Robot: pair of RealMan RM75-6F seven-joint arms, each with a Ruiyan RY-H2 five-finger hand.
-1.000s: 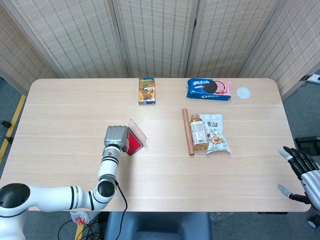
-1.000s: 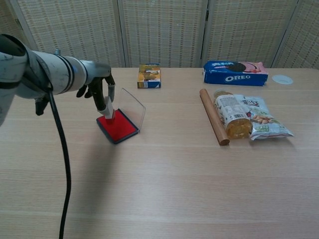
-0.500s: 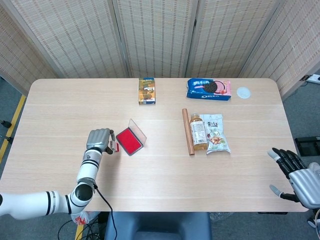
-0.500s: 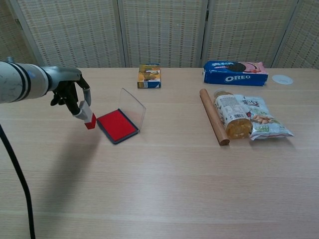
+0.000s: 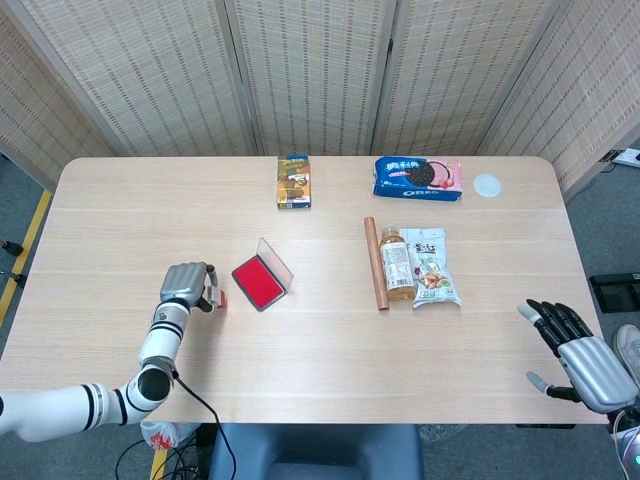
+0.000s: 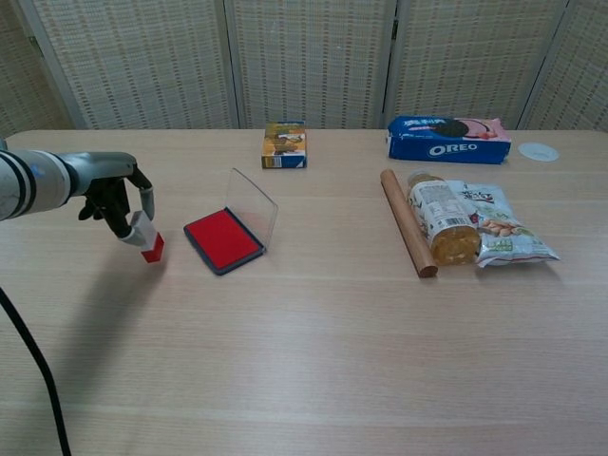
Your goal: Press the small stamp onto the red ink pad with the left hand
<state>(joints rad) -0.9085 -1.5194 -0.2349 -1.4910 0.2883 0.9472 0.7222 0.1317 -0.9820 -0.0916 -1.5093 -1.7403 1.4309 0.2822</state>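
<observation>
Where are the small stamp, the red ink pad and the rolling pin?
small stamp [image 6: 150, 246], chest view, on its red end.
red ink pad [image 6: 221, 239], chest view, middle of the red surface.
rolling pin [image 6: 407, 220], chest view, mid-length of the wood.

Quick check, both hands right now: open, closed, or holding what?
Left hand: holding the small stamp.
Right hand: open, holding nothing.

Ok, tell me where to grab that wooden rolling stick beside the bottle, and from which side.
Take the brown wooden rolling stick at its middle, from above and its left. It lies flat, long and thin, with bare table on its left, while the orange drink bottle crowds its right.
</observation>
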